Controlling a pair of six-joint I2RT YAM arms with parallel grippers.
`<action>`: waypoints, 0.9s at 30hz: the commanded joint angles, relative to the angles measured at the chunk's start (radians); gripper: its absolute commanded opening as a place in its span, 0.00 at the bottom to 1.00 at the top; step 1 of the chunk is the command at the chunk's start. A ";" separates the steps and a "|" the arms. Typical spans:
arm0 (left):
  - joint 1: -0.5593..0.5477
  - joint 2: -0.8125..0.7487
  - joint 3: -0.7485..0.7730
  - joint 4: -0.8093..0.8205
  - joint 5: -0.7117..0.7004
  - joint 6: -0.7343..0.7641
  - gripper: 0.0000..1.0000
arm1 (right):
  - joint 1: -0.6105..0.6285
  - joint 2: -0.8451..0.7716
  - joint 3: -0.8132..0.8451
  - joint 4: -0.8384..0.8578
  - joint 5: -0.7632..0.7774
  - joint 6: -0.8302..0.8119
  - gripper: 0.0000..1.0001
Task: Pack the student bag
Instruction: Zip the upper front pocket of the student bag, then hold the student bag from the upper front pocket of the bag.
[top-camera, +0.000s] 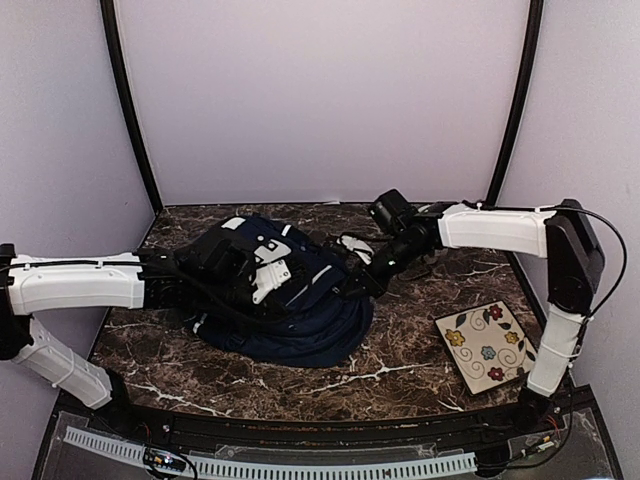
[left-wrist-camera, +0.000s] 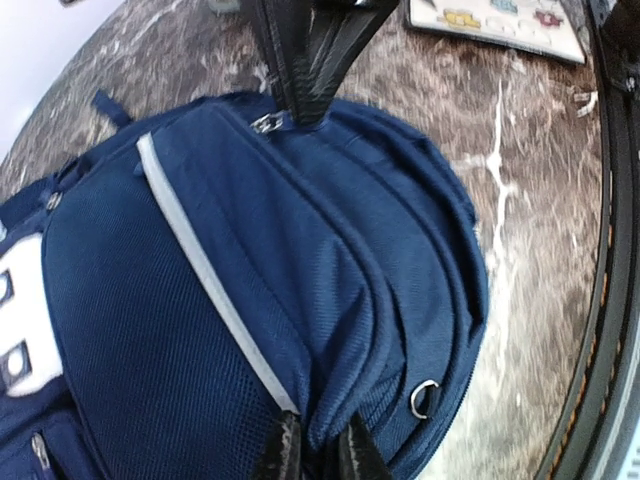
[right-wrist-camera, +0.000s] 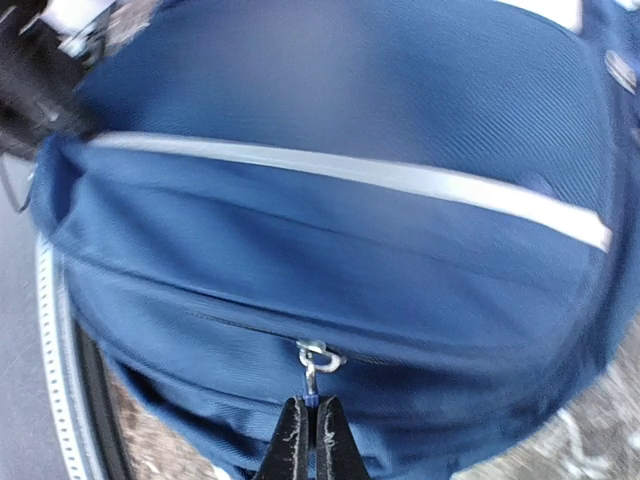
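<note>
Plainly the zip is the business just now: the right claw (right-wrist-camera: 311, 408) is clenched on the small tab of the zip pull (right-wrist-camera: 314, 365) at the right-hand end of the student bag (top-camera: 290, 300), while the left claw (left-wrist-camera: 320, 445) pinches a fold of the navy cloth further left. To do it well, I'd say the right claw should draw along the line of the zip teeth rather than up and away, slow and even. The left one should hold the cloth taut so the bag neither slides across the table (top-camera: 400, 372) nor bunches under the slider. Whether the zip is meant to open or shut I can't quite tell, the close view being smeary. The bag lies in the middle of the table, front upward, soft and slumped. It is a dark navy weave with a thin pale stripe (right-wrist-camera: 350, 172) slanting across it and a white slotted patch (left-wrist-camera: 18, 330) toward its left end. A flowered tile (top-camera: 488, 345) sits well apart, near right.
</note>
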 joint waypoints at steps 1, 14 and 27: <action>-0.001 -0.110 -0.024 -0.274 -0.166 -0.107 0.32 | 0.129 -0.044 0.017 0.001 -0.050 -0.014 0.01; -0.084 -0.347 -0.225 0.280 -0.038 -0.335 0.57 | 0.162 0.044 0.046 0.043 -0.152 0.043 0.00; -0.173 0.008 -0.053 0.191 -0.256 -0.118 0.54 | 0.133 0.015 0.006 0.062 -0.156 0.046 0.01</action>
